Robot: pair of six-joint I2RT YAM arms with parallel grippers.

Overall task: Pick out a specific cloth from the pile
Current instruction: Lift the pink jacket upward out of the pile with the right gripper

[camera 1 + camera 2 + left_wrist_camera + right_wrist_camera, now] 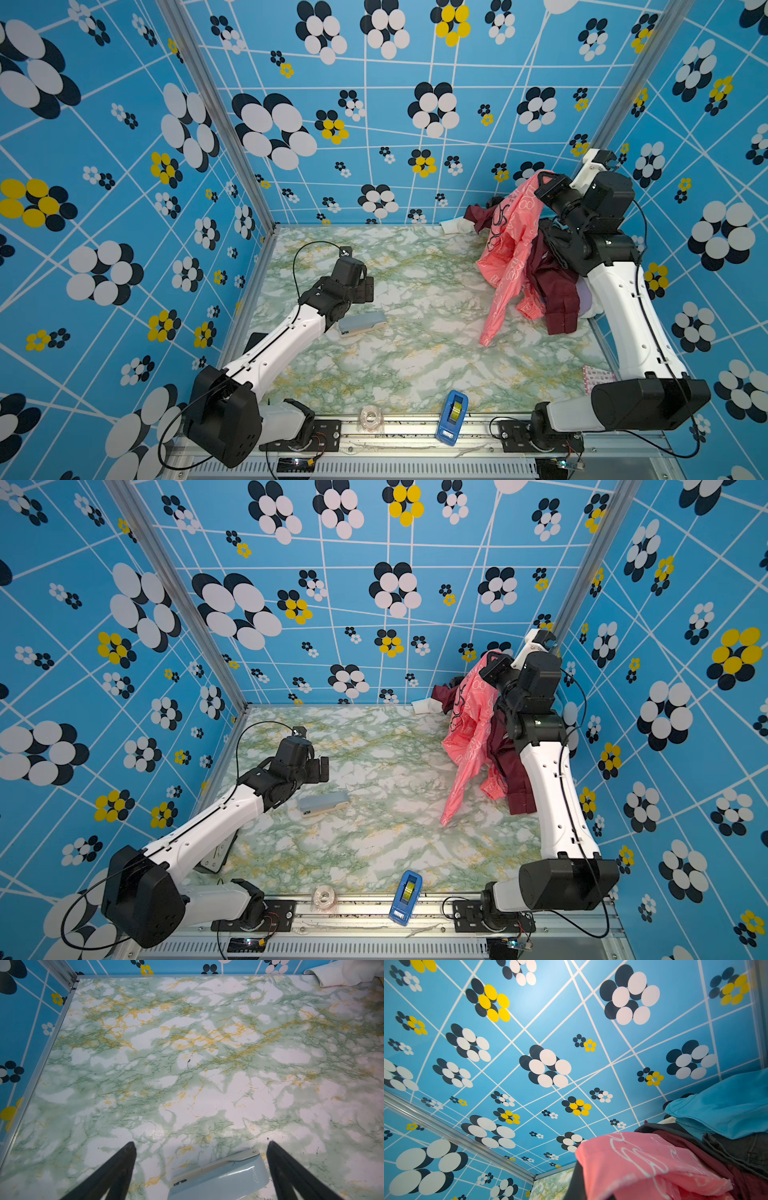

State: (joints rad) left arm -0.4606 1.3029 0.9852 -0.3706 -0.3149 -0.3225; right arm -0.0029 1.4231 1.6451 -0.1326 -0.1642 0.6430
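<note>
The cloth, coral-pink with white outline prints and a black line drawing, hangs from my right gripper, which is raised at the back right corner and shut on its top edge. Its lowest sleeve tip touches the table. In the right wrist view the cloth drapes over the jaws and hides all but one dark finger. The pile lies under the right arm: maroon and white in both top views, lilac in the top left view only, teal-blue and dark grey in the right wrist view. My left gripper is open over the table's left half.
A pale blue stapler lies just below the left gripper, between its fingers in the left wrist view. A blue tape dispenser and a clear tape roll sit at the front edge. A pink patterned packet lies front right. Patterned walls enclose three sides.
</note>
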